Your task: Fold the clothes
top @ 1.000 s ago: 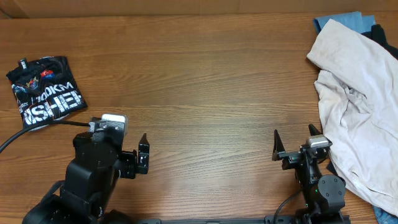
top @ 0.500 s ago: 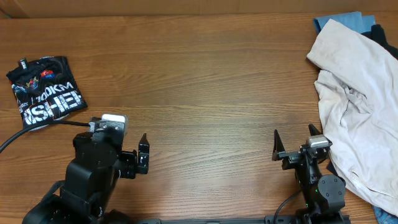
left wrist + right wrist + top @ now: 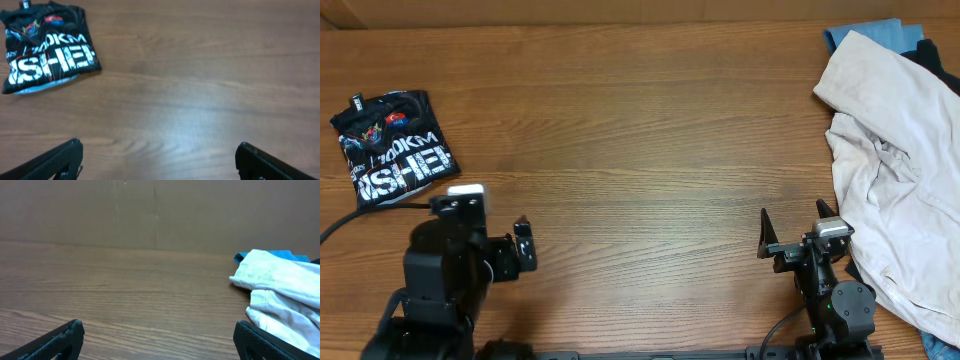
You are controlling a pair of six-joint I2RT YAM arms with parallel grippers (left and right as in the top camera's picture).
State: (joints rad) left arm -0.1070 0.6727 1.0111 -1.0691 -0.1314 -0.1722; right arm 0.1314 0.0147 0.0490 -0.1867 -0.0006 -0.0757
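The black T-shirt (image 3: pixel 392 145) with big white lettering lies folded into a small rectangle at the table's left, also seen in the left wrist view as the black T-shirt (image 3: pixel 47 47) at upper left. My left gripper (image 3: pixel 159 145) is open and holds nothing, hovering over bare wood to the near right of that shirt. A crumpled cream garment (image 3: pixel 895 170) is heaped at the right edge, over a blue garment (image 3: pixel 865 32). My right gripper (image 3: pixel 793 222) stands open and holds nothing, just left of the heap, with the cream garment (image 3: pixel 280 290) off to its right.
The wooden table (image 3: pixel 650 140) spans the view. A dark piece of cloth (image 3: pixel 935 55) peeks out at the far right behind the cream heap. A brown wall (image 3: pixel 150 210) rises behind the table. A black cable (image 3: pixel 340 228) runs off the left arm.
The left arm has shifted left and slightly toward the table's near edge during the last half second. The right arm and all the clothes have stayed put.
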